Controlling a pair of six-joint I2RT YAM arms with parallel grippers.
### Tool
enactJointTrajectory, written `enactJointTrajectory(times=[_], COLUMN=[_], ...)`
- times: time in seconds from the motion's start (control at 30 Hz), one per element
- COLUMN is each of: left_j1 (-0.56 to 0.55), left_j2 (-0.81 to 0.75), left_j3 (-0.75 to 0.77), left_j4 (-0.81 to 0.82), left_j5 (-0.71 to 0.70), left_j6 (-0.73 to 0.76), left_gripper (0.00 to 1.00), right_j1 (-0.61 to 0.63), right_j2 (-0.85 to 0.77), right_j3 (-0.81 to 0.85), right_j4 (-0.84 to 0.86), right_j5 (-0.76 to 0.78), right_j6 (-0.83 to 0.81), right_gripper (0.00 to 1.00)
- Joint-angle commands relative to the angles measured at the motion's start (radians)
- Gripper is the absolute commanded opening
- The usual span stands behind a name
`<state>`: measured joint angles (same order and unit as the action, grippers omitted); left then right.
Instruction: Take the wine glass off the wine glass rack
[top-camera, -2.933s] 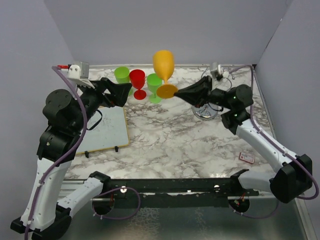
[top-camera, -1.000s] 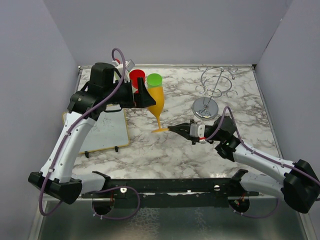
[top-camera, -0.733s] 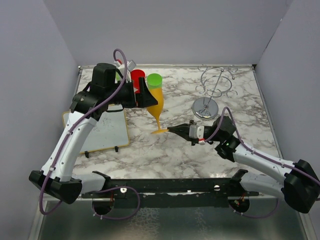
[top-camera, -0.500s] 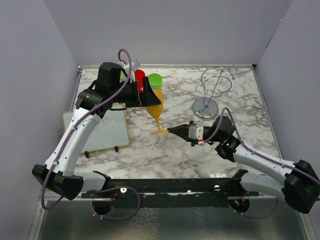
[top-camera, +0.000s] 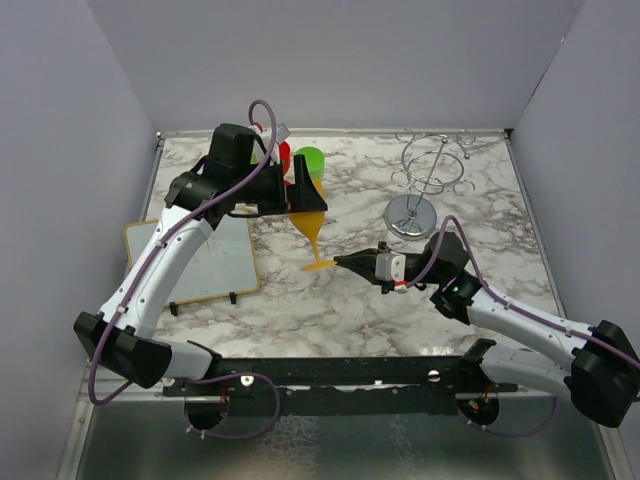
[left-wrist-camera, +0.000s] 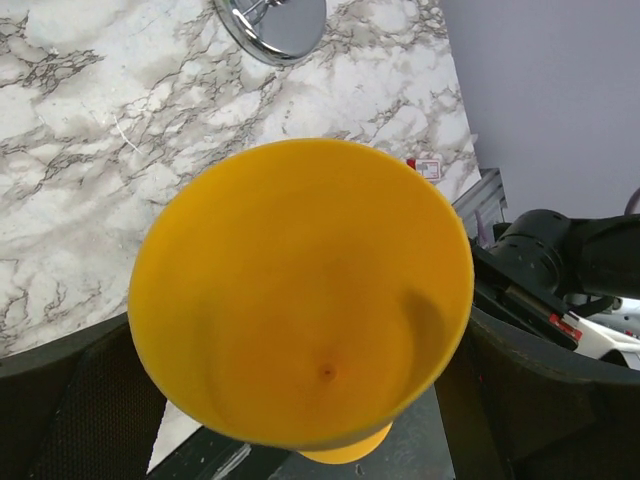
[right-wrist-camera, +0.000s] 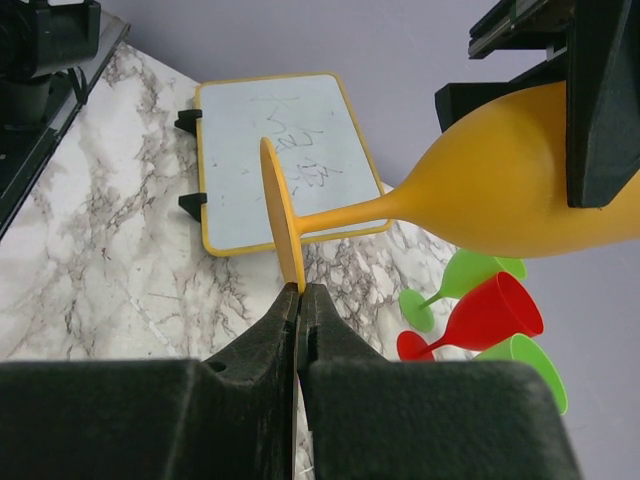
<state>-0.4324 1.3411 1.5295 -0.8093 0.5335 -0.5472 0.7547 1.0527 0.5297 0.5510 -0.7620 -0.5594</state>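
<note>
The orange wine glass (top-camera: 312, 222) is tilted over the middle of the table, off the silver wire rack (top-camera: 428, 172), which is empty at the back right. My left gripper (top-camera: 303, 196) is open around the glass's bowl; in the left wrist view the bowl (left-wrist-camera: 300, 300) fills the space between both fingers (left-wrist-camera: 70, 410). My right gripper (top-camera: 341, 261) is shut on the rim of the glass's foot (right-wrist-camera: 280, 235), jaws pinched together at the right gripper's tip (right-wrist-camera: 300, 292). The rack's round base (left-wrist-camera: 272, 20) shows at the top of the left wrist view.
A red glass (top-camera: 281, 155) and a green glass (top-camera: 310, 160) stand behind the left gripper, and they also show in the right wrist view as the green glass (right-wrist-camera: 470, 275) and the red glass (right-wrist-camera: 490, 312). A yellow-framed whiteboard (top-camera: 205, 262) lies at the left. Grey walls enclose the table.
The glass came down from high beside the rack to the table's middle. Over the last second the left arm's wrist and elbow shifted right and back; the glass and right gripper barely moved.
</note>
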Motion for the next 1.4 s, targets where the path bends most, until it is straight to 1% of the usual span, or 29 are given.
enactJointTrajectory(times=[0.0,0.53,0.9,0.97,1.1,1.23,1.37], left_j1=[-0.004,-0.003,-0.003,-0.003,-0.003,-0.003,-0.002], left_j2=[0.016,-0.036,-0.055,-0.058,-0.062,-0.072,-0.098], left_j3=[0.041,0.052,0.046,0.047,0.046,0.038,0.014], left_j4=[-0.008,-0.008,0.005,0.007,0.009,0.011,0.029], left_j5=[-0.027,-0.08,-0.099,-0.1,-0.107,-0.147,-0.236], left_j6=[0.027,0.034,0.026,0.023,0.023,0.041,0.092], left_gripper=[0.99,0.86,0.76,0.72,0.72,0.72,0.72], right_j1=[0.012,0.016,0.017,0.017,0.017,0.016,0.017], right_j2=[-0.021,-0.011,-0.019,-0.017,-0.019,-0.038,-0.079], right_j3=[0.028,0.048,0.042,0.042,0.041,0.039,0.065], right_j4=[-0.009,-0.032,-0.025,-0.023,-0.023,-0.022,-0.072], right_j5=[0.032,0.075,0.098,0.102,0.107,0.14,0.22], right_j6=[-0.023,-0.007,0.012,0.013,0.018,0.048,0.112], right_gripper=[0.01,0.01,0.2,0.21,0.26,0.36,0.48])
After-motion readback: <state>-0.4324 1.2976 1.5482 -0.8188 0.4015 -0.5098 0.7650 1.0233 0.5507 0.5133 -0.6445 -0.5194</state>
